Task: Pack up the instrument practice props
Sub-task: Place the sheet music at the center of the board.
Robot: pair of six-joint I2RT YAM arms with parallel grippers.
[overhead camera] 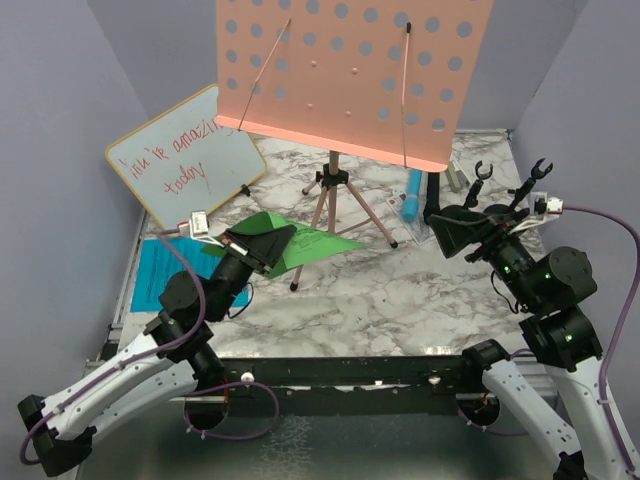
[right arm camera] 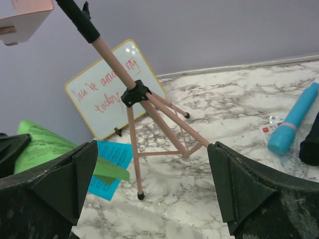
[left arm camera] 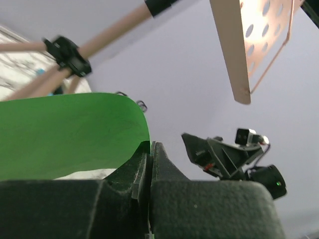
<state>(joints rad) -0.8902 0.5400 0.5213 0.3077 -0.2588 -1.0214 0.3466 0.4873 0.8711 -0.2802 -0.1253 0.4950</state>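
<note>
Down at the near edge, the left arm reaches forward high over the marble table (overhead camera: 400,310), elbow bent, wrist angled toward the middle. The left gripper (overhead camera: 256,252) has its jaws pressed together on the near edge of the green music sheet (overhead camera: 312,244). The left wrist view confirms it: the two dark fingers (left arm camera: 127,172) meet with the green paper (left arm camera: 65,132) nipped between them, the sheet bowing up and away. Just left of that arm, the blue music sheet (overhead camera: 165,272) lies flat on the table. Over on the right, the right arm is folded up high, forearm pointing in toward the centre, and the right gripper (overhead camera: 438,232) stands wide apart with nothing in it; in its own camera the fingers (right arm camera: 55,184) frame the tripod legs from a distance. Mid-table stands the pink tripod music holder (overhead camera: 336,198), upright on spread legs, its perforated tray (overhead camera: 350,70) tilted overhead. Right of it the blue microphone (overhead camera: 414,190) lies on the marble, the black microphone (right arm camera: 311,142) just beside it. Further right, two black mic holders (overhead camera: 483,176) stand upright. Far left, the whiteboard (overhead camera: 190,152) leans at the back.
</note>
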